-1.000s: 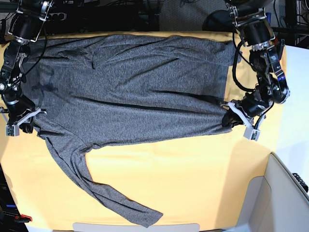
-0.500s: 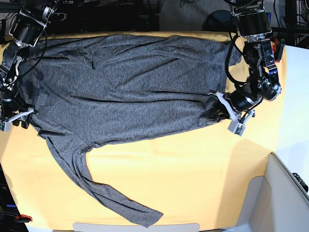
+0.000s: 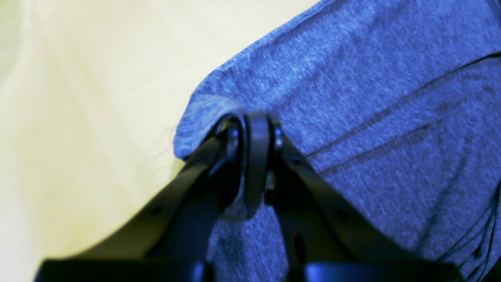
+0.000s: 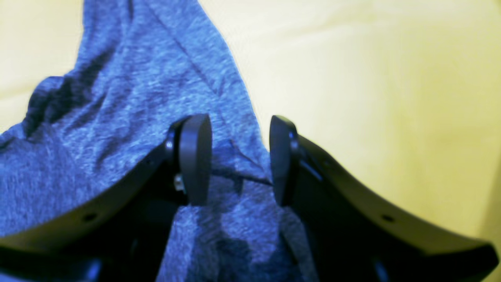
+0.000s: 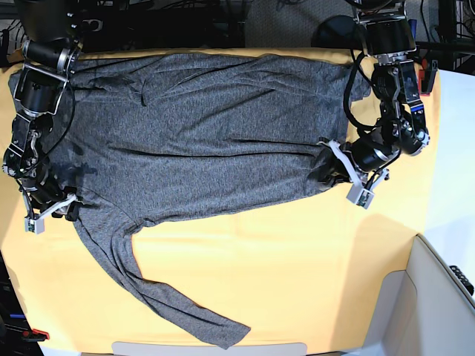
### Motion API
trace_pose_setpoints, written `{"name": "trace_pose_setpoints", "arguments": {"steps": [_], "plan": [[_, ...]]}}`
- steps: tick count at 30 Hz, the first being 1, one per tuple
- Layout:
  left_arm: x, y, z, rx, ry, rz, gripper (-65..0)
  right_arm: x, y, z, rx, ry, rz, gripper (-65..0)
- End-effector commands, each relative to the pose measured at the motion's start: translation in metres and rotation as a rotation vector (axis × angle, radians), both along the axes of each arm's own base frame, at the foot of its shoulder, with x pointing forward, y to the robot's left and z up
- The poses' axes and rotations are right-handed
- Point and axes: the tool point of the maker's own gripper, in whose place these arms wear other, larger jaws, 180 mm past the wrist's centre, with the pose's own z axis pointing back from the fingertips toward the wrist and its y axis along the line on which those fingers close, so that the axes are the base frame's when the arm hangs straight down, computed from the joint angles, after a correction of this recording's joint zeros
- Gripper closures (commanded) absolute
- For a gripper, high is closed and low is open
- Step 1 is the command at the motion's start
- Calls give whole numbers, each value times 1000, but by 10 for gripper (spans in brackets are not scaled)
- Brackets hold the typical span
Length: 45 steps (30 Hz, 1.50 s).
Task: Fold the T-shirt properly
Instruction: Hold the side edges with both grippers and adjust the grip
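The dark heather-grey T-shirt [image 5: 208,141] lies spread flat on the yellow-orange table cloth [image 5: 297,267], with one long sleeve [image 5: 148,289] trailing toward the front edge. My left gripper [image 5: 332,169] is at the shirt's right hem corner. In the left wrist view it [image 3: 254,129] is shut on a pinched fold of the fabric [image 3: 372,98]. My right gripper [image 5: 59,210] is at the shirt's left edge where the sleeve starts. In the right wrist view it [image 4: 236,160] is open, its fingers [image 4: 193,156] standing over the fabric [image 4: 117,117].
A white surface [image 5: 445,215] and a light grey bin-like edge [image 5: 438,297] stand at the right. Dark equipment and cables [image 5: 223,22] line the back edge. Bare yellow cloth lies in front of the shirt's body.
My left gripper has pulled the hem corner leftward, bunching the shirt's right edge. My right gripper has moved toward the front along the shirt's left edge to the sleeve's base.
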Motion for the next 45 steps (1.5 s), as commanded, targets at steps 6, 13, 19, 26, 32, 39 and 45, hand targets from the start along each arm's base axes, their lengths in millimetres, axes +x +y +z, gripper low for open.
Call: {"name": "trace_pose_setpoints", "arguments": {"steps": [6, 13, 19, 26, 32, 39, 45], "plan": [[10, 1, 16, -11, -55, 0, -1, 12, -23, 35, -31, -89, -29, -247], [9, 2, 9, -17, -33, 6, -1, 5, -59, 45, -32, -128, -166, -247], [7, 3, 4, -24, -17, 9, -1, -2, -42, 12, 24, -66, -160, -247], [8, 2, 4, -27, -19, 9, -1, 0, -25, 2, 56, -54, -148, -318], [8, 2, 4, -27, -17, 9, -1, 0, -19, -2, 66, -48, -143, -334], [8, 2, 4, -27, -17, 9, -1, 1, -1, -8, 93, -45, -97, -335], [14, 2, 10, -24, -35, 9, -1, 3, 28, -20, 87, 1, -22, -334]]}}
